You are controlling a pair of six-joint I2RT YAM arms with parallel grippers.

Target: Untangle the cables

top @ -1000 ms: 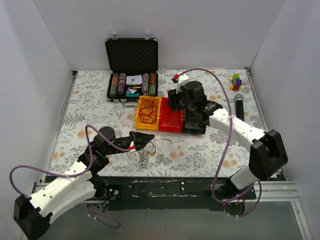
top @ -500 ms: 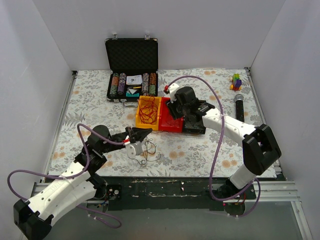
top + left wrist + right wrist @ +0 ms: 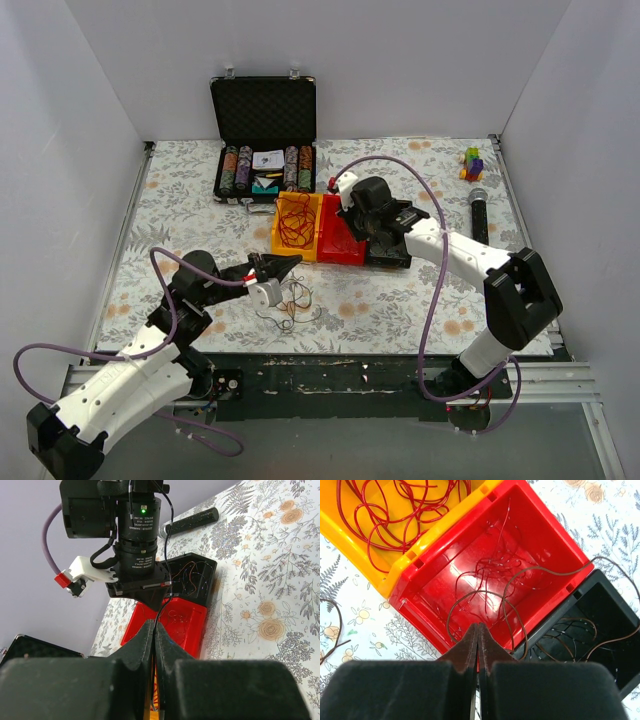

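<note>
A loose nest of thin cables lies on the floral table in front of my left gripper. That gripper is shut on one dark cable, which runs up from its tips past the right arm. My right gripper hangs over the red bin. In its wrist view the right gripper is shut, with a brown cable loop just ahead of the tips. No strand shows between its pads. Red cables fill the yellow bin.
A black bin holding brown strands adjoins the red one. A small white-grey block is part of the left gripper. An open case of poker chips stands at the back, with a microphone and toy blocks at the right.
My right gripper has swung left and down over the red bin and shut its jaws. The left gripper drew back slightly to the left, still pinching its cable.
</note>
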